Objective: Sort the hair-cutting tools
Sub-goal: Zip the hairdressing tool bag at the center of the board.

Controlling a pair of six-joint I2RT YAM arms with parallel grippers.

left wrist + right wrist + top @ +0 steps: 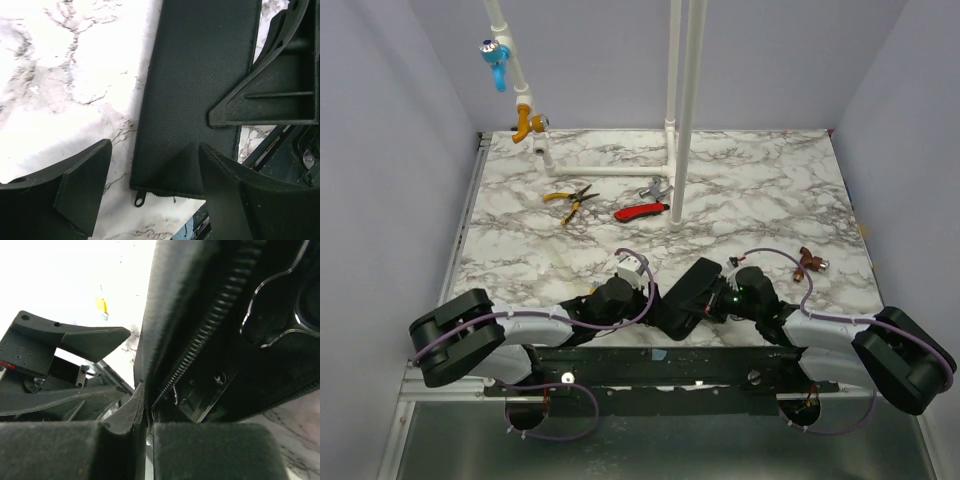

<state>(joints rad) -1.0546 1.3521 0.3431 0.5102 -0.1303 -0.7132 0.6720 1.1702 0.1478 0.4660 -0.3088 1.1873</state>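
A black zip case (pixel 688 290) lies at the table's near edge between both arms. My right gripper (pixel 148 427) is shut on the edge of the case's flap (pixel 150 340), holding it lifted so the zipper teeth (pixel 215 325) and the dark inside show. Something shiny and metallic (pixel 210 395) glints inside; which tool it is I cannot tell. My left gripper (pixel 155 147) is open, its fingers either side of the case's near corner (pixel 190 100) with the zip pull (pixel 140 199) below. A small silver wrench lies far back by the pole.
Yellow-handled pliers (pixel 570 197) and a red-handled tool (pixel 642 210) lie at the back centre. White pipes (pixel 680 110) stand upright there. A small brown item (pixel 810 262) sits at the right. The table's near edge and the arms' black rail (pixel 660 365) are close in front of the case.
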